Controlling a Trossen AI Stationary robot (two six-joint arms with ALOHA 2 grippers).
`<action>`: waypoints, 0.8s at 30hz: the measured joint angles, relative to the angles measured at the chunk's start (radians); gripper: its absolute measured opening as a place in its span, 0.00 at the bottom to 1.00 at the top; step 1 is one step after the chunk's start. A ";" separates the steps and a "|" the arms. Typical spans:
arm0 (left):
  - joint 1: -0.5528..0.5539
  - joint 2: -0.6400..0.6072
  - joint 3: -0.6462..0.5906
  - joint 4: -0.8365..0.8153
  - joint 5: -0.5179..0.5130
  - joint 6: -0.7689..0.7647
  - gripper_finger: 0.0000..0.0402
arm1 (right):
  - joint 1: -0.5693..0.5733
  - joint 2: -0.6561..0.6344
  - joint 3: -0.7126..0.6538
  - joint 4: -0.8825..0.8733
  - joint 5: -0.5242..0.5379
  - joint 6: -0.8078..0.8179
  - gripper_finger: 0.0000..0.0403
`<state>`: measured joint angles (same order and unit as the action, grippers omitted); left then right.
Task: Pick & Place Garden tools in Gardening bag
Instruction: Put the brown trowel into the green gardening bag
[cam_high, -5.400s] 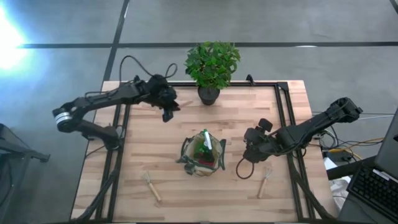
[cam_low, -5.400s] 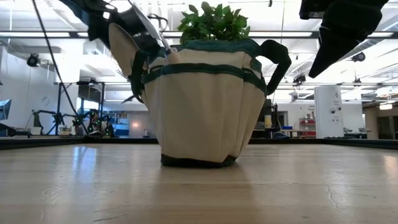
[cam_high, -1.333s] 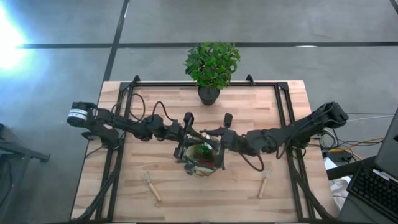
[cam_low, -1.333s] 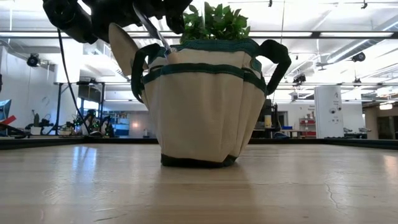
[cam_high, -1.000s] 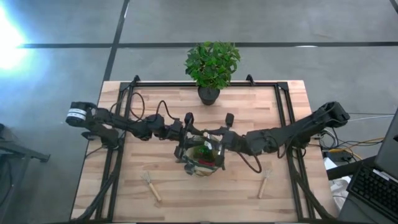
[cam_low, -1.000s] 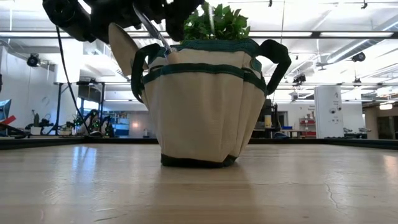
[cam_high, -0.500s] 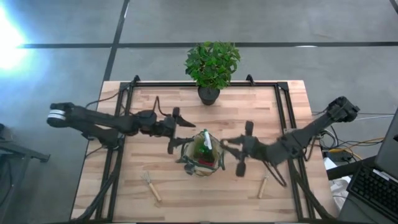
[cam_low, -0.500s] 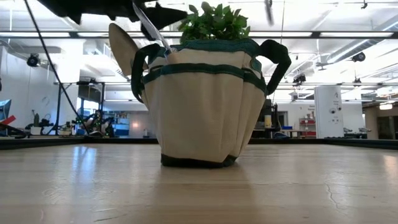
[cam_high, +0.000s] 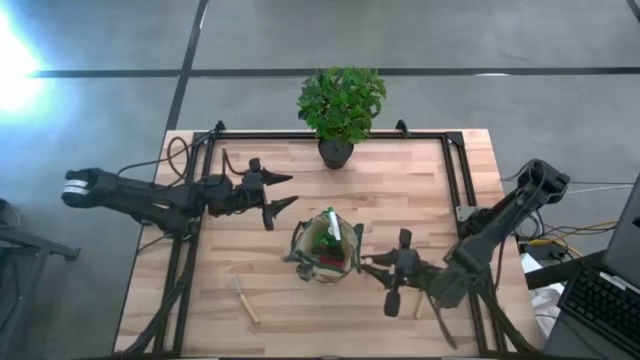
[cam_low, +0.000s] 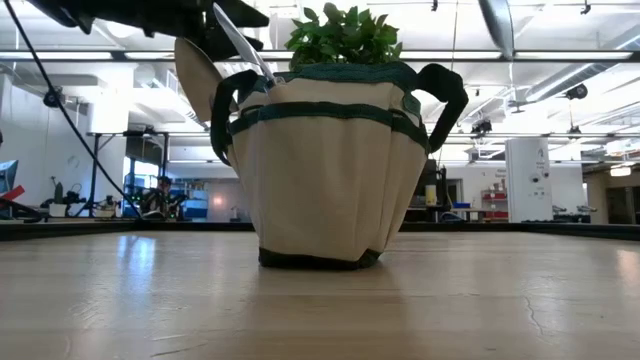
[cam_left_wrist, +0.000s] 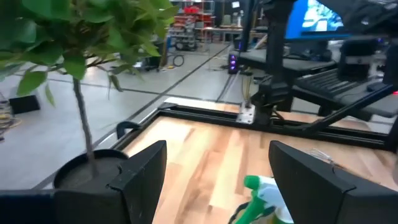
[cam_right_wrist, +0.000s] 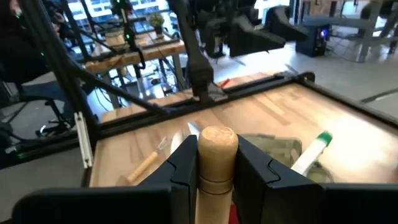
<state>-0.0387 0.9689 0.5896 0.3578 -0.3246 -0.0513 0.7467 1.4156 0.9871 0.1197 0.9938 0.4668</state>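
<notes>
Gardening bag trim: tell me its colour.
Dark green bands and loop handles on the cream-khaki gardening bag; the low view shows it best.

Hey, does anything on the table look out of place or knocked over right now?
Nothing spilled or damaged. One trowel leans blade-up out of the gardening bag, tilted past its rim. A wooden-handled tool lies loose on the table, and the right hand grips a wooden handle.

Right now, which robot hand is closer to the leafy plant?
Left. The left end effector is open beside the plant. The right end effector, shut on a wooden-handled tool, is across the bag.
</notes>
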 joint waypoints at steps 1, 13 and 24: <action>0.000 -0.004 -0.006 0.006 0.000 0.000 0.71 | 0.000 0.008 -0.001 0.000 0.000 0.008 0.14; 0.000 -0.041 -0.031 0.011 -0.017 0.046 0.71 | -0.007 0.081 -0.056 0.242 0.009 -0.021 0.14; 0.000 -0.041 -0.031 0.016 -0.016 0.070 0.71 | -0.035 0.092 -0.135 0.348 0.150 -0.070 0.14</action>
<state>-0.0387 0.9283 0.5587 0.3738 -0.3405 0.0185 0.7114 1.5076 0.8519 0.4677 1.1439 0.3971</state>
